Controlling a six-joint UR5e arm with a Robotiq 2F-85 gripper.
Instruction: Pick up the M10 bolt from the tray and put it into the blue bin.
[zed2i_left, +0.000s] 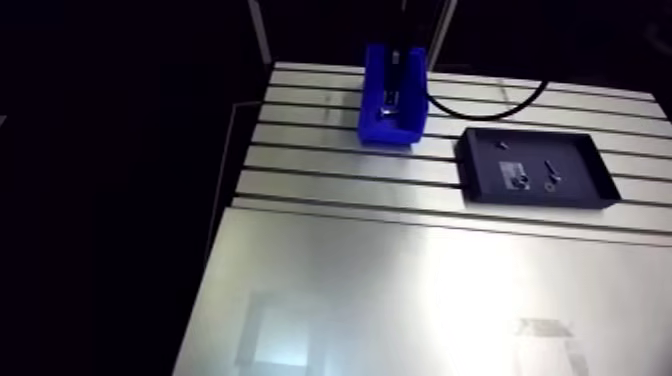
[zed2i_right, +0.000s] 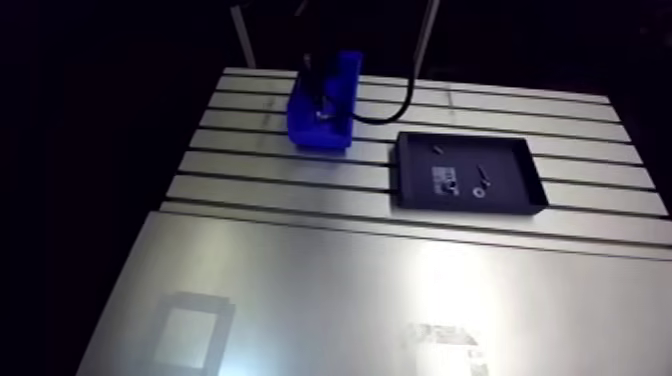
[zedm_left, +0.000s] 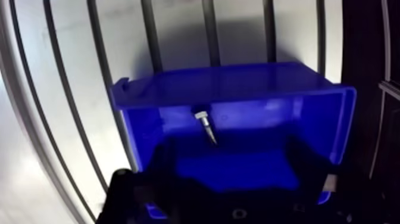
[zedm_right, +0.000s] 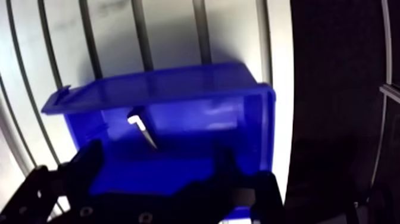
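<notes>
M10 bolt (zedm_left: 206, 127) is inside the blue bin (zedm_left: 333, 125), head by the far wall, shank tilted down. It touches no finger; can't tell if it is resting or mid-drop. Gripper (zedm_left: 232, 179) hangs over the bin's near side, fingers spread wide, nothing pinched. Black tray (zed2i_left: 590, 160) sits well apart on the slotted table (zed2i_left: 400, 290) and holds a few small parts. Pick and drop look done, I'd say; only lifting the arm clear is left.
</notes>
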